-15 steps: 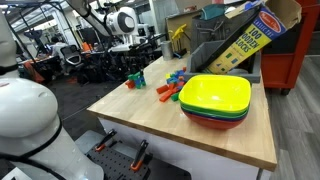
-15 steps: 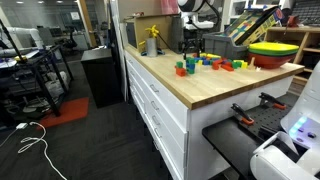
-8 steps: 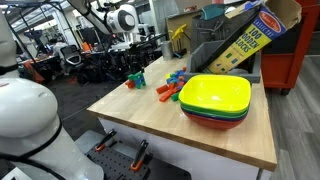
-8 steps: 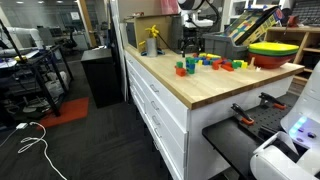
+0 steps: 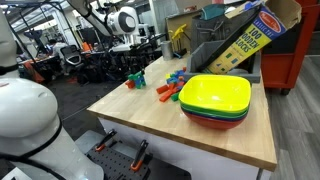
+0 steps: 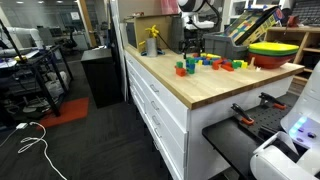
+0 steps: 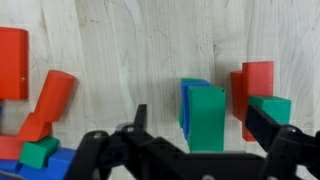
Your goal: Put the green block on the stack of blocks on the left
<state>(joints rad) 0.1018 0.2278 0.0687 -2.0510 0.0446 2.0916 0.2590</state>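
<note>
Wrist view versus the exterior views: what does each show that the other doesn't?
Wrist only: the green block lying over a blue block between the open fingers, a red block beside them. Exterior only: the stacked bowls, the block box and the whole table. Both: the loose coloured blocks on wood.

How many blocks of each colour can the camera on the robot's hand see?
green blocks: 3 (middle, right, lower left)
blue blocks: 4 (under the middle green one, three in the lower left corner)
red blocks: 5 (far left, tilted, two below it, right)
Total: 12. The bottom edge is partly hidden, so there may be more.
</note>
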